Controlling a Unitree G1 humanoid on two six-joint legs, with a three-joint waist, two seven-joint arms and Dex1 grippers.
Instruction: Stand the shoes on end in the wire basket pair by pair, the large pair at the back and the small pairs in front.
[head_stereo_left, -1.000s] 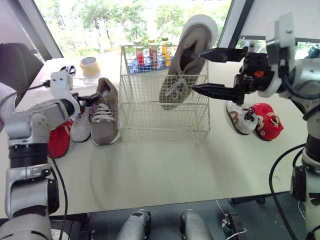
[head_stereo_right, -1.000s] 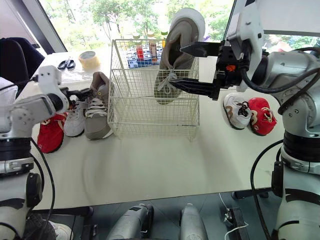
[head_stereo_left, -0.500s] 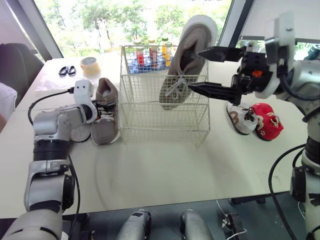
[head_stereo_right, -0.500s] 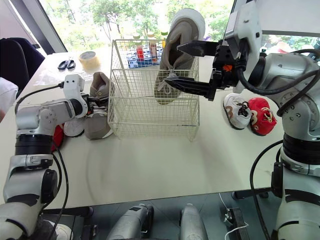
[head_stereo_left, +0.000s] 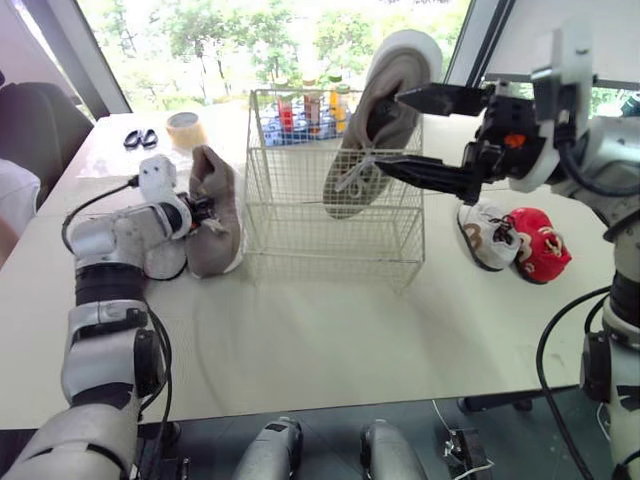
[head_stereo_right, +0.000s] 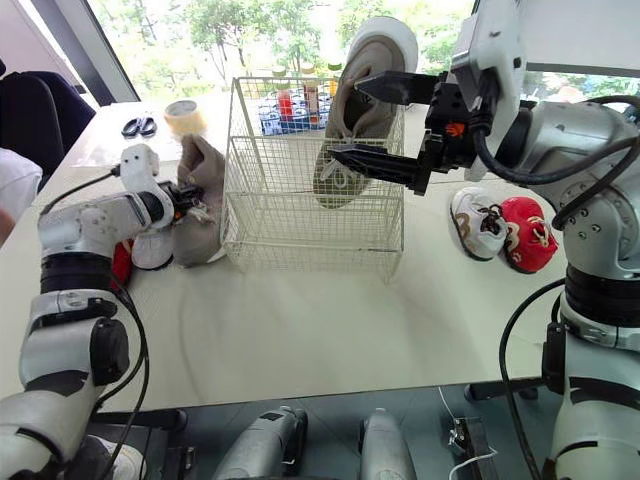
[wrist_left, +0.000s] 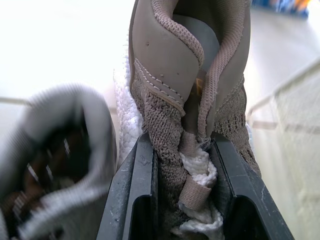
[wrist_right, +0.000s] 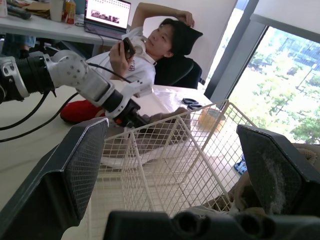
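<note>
White table: one large taupe sneaker upended in wire basket, right gripper spread close by. Left gripper pinches its mate by tongue, outside basket. Next, judged: lift mate, stand alongside at back.

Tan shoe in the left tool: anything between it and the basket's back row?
Yes: the basket's left wall stands between them, so the shoe must go over the rim. Inside, the other tan shoe stands back right, the open right tool by it.

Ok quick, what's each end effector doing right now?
Left end effector: closed on the taupe shoe.
Right end effector: open, gripping nothing.
</note>
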